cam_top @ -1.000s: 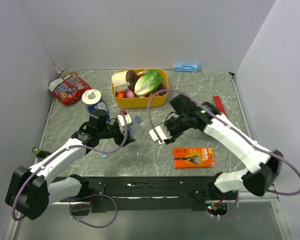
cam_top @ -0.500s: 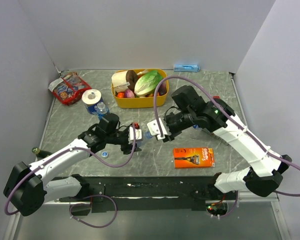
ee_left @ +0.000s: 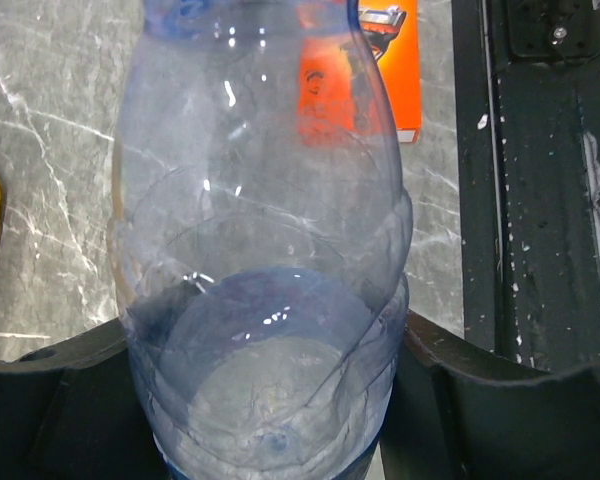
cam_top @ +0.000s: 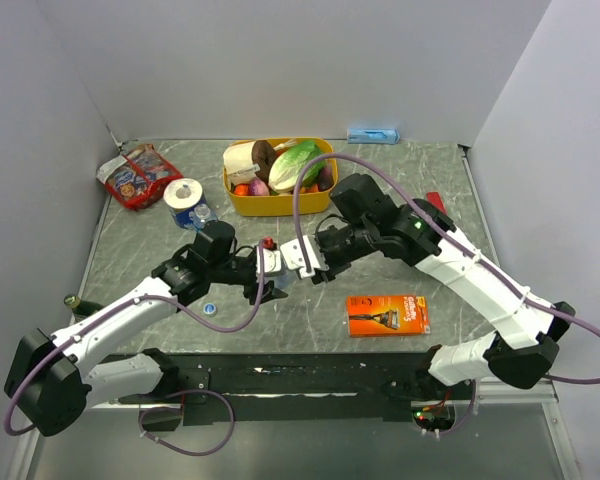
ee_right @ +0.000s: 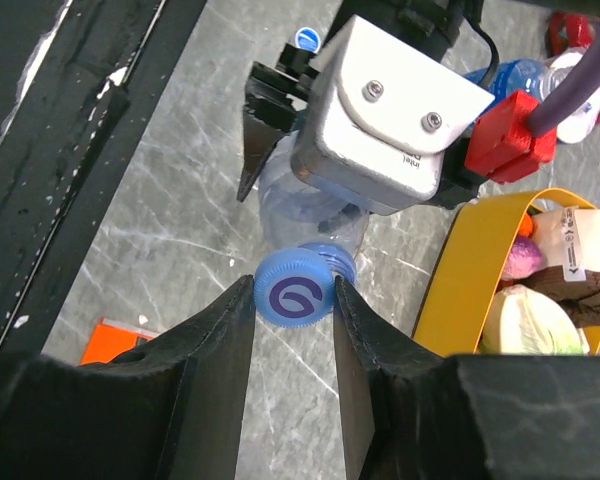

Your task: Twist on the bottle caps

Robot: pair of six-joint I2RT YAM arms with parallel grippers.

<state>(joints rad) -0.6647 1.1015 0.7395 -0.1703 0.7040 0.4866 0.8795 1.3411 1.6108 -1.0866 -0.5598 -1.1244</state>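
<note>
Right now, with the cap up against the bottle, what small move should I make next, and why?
Probably shift the right gripper to line the cap up with the bottle's mouth. Its fingers pinch the blue cap, which appears to sit off to one side of the mouth of the bottle. The left gripper clamps the bottle's body, so it should hold steady.

The left arm (cam_top: 130, 305) is stretched low toward the middle, and its tool (ee_left: 270, 400) is clamped on a bottle (ee_left: 265, 200). The right arm (cam_top: 480, 275) is bent in from the right, its wrist facing the left one. Its tool (ee_right: 293, 300) is closed around a cap (ee_right: 295, 290), with both fingers (ee_right: 220, 340) pressed against the rim.
</note>
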